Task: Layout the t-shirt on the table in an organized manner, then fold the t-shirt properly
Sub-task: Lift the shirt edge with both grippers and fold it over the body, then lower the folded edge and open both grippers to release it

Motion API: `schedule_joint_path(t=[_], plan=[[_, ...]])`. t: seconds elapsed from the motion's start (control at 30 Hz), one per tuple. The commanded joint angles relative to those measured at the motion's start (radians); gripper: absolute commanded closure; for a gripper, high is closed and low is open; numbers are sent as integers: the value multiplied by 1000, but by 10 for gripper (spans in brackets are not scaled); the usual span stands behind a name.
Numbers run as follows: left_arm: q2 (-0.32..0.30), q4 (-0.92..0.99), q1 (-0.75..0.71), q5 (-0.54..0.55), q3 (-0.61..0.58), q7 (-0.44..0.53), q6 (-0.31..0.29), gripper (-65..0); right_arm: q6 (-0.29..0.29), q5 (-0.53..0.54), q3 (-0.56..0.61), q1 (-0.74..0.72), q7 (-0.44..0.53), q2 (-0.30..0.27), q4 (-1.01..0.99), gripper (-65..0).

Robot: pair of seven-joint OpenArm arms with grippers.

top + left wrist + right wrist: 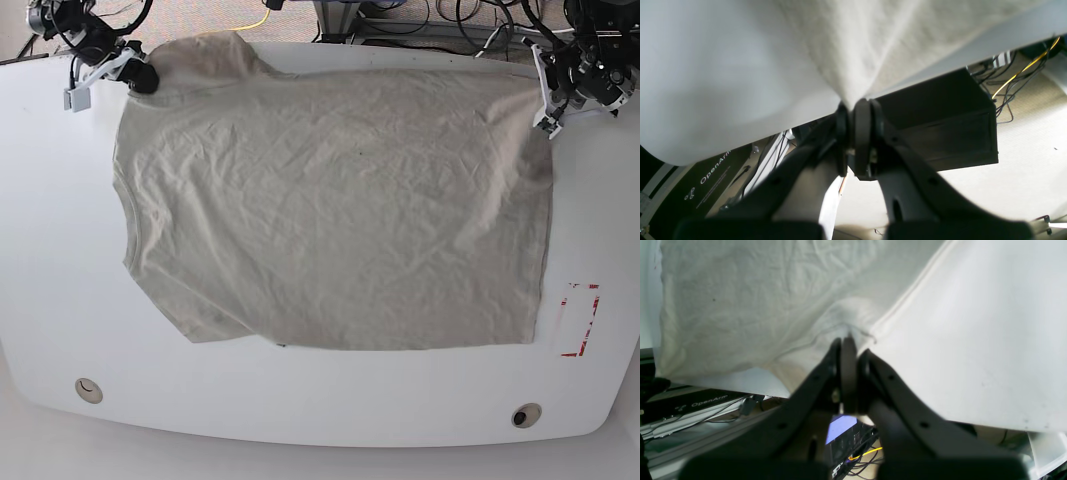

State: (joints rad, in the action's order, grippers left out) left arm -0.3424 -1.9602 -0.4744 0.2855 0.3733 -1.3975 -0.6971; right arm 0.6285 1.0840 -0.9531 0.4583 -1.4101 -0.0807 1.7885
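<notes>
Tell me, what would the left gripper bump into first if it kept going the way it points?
The t-shirt: the left gripper already pinches its edge, with the table likely right beneath.

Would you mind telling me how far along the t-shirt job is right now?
Laying out looks nearly done: the t-shirt lies spread on the table, wrinkled. In hand: the left gripper and right gripper each pinch its far edge. Folding is not yet begun.

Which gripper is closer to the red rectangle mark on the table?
Left. The left gripper pinches the t-shirt at the far edge on the same side as the red rectangle mark; the right gripper holds the opposite far corner.
</notes>
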Motion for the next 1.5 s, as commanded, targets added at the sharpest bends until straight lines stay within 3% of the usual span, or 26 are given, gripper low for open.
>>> schedule_joint_path(t=[0.0,0.27,0.73,0.9,1.23,1.47], plan=[[-17,-18,6,-4,10,1,-1,0,1,41,-4,15,14,-12,21,0],[-16,-18,75,-6,8,1,-1,0,0,91,-4,10,14,-40,21,0],[-16,-11,242,-12,2,1,-1,0,-3,138,-25,-122,14,-74,9,0],[-14,-8,293,-13,2,1,-1,0,-5,137,-22,-188,14,-77,-37,0],[-1,25,378,-10,2,1,-1,0,-5,135,21,-292,14,-139,-163,0],[19,129,478,-13,-21,1,-1,0,-5,135,41,-356,14,-161,-243,0]])
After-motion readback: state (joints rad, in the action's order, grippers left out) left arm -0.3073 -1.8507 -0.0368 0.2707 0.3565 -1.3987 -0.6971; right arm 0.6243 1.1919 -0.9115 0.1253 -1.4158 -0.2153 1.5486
